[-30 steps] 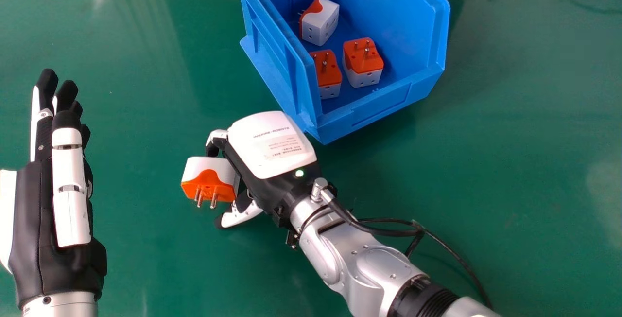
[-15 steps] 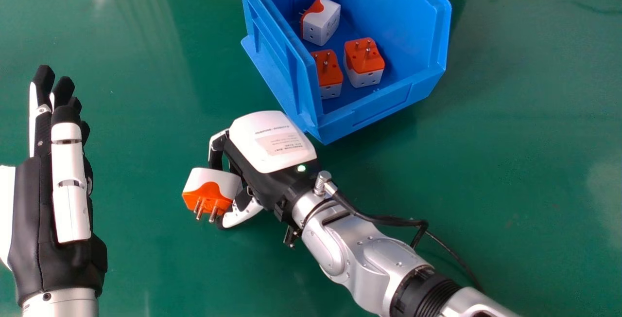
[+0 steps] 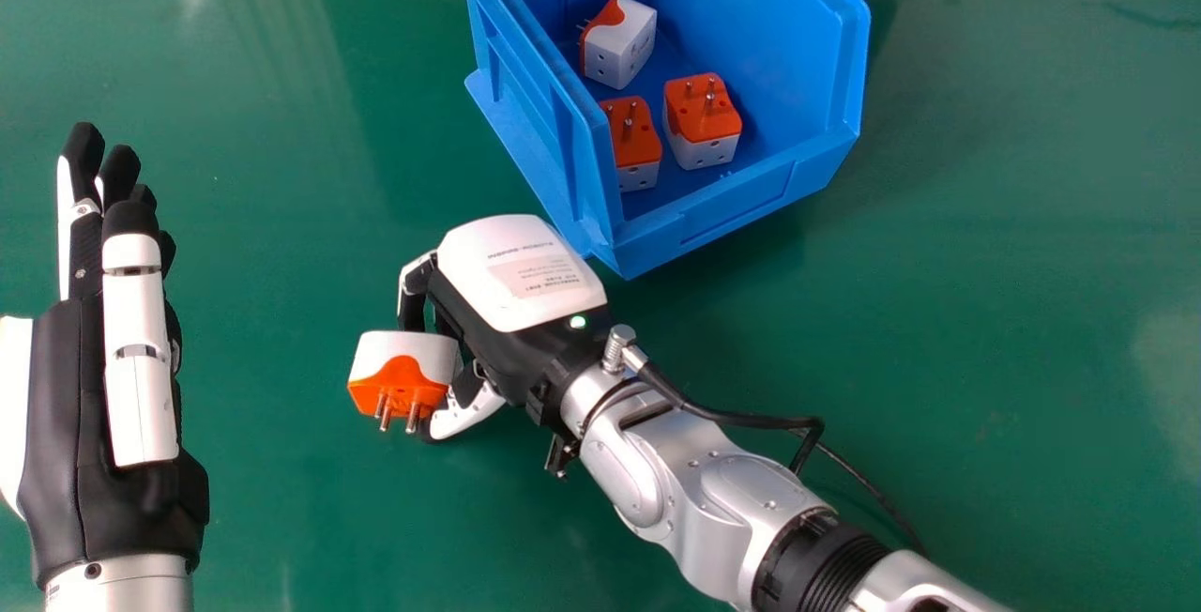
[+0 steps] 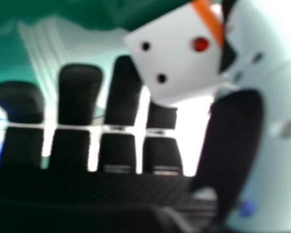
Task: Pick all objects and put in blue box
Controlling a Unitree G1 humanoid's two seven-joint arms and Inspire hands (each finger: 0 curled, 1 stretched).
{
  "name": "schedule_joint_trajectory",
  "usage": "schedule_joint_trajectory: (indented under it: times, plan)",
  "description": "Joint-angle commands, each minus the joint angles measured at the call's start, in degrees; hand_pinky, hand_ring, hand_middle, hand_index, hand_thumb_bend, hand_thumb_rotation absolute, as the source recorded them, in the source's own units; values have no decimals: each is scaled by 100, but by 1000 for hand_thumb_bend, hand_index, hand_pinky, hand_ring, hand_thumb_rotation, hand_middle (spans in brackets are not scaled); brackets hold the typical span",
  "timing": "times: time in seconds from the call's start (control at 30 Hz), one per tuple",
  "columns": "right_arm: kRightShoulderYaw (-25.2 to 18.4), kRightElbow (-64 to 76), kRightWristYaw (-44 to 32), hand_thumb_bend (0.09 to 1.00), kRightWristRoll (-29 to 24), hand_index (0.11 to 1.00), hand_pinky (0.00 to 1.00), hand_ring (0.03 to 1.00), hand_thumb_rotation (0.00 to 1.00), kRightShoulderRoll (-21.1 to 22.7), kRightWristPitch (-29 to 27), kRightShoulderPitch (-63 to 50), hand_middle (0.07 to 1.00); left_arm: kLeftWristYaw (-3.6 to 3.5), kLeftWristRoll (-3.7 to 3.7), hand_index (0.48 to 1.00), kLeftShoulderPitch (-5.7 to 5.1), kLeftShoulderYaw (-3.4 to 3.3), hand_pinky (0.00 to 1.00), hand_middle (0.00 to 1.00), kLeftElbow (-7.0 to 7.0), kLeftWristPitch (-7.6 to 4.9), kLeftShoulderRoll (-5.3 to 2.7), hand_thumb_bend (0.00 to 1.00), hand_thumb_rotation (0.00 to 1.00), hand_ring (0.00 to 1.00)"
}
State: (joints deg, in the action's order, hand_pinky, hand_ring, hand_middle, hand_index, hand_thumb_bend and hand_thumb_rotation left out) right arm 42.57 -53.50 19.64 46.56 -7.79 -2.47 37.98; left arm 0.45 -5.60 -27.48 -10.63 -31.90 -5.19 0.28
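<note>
A green table (image 3: pixel 985 330) stretched beneath the robot, where a blue box (image 3: pixel 741 208) stood near the far edge, its open top revealing three orange-and-white plug adapters. The robot's silver right forearm (image 3: pixel 722 499) crossed the near side, ending in the right hand (image 3: pixel 521 279), just off the box's near corner, its bent fingers and thumb clamped on a fourth adapter (image 3: pixel 403 368). The left hand (image 3: pixel 70 415) lay well apart at the view's left, its fingers straight and pointing toward the far edge. The held piece had its orange side and metal pins facing the near side; the right hand view caught its white face, dotted with holes, against the thumb. Inside the box, one adapter (image 3: pixel 619 44) sat deeper in, while two others (image 3: pixel 702 124) (image 3: pixel 635 147) stood pins up near the front. Smallest of all, a green light (image 3: pixel 578 322) glowed near the right wrist.
</note>
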Motion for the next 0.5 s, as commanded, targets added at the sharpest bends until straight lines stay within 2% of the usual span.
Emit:
schedule_joint_trajectory:
  times: [0.0, 0.1, 0.2, 0.33, 0.4, 0.47]
  plan:
    - [17, -56, 2, 515, 36, 500, 162, 228, 10, -224, 126, 166, 435, -2, 9, 1000, -30, -20, 1000, 1000, -87, -60, -7, 223, 1000, 1000]
    - [-1, 19, -53, 513, 3, 510, 167, 236, 6, -216, 126, 135, 430, 1, 29, 1000, -29, -24, 1000, 1000, -67, -75, -6, 217, 1000, 1000]
    - [-53, 144, -179, 512, -86, 516, 181, 255, 4, -213, 112, 75, 434, -5, 13, 1000, -37, -26, 1000, 1000, -33, -124, -18, 212, 1000, 1000]
    - [-45, 401, -246, 511, -132, 518, 195, 272, 2, -183, 164, -21, 440, 12, 50, 1000, -53, -35, 1000, 998, 3, -170, -29, 207, 1000, 1000]
    - [-63, 576, -365, 511, -161, 518, 200, 279, 2, -181, 276, -80, 443, 10, 35, 1000, -52, -41, 1000, 998, 11, -176, -31, 208, 1000, 1000]
    - [-64, 742, -434, 511, -164, 517, 205, 288, 1, -164, 352, -138, 450, -11, -13, 1000, -53, -50, 1000, 997, 21, -176, -29, 213, 1000, 1000]
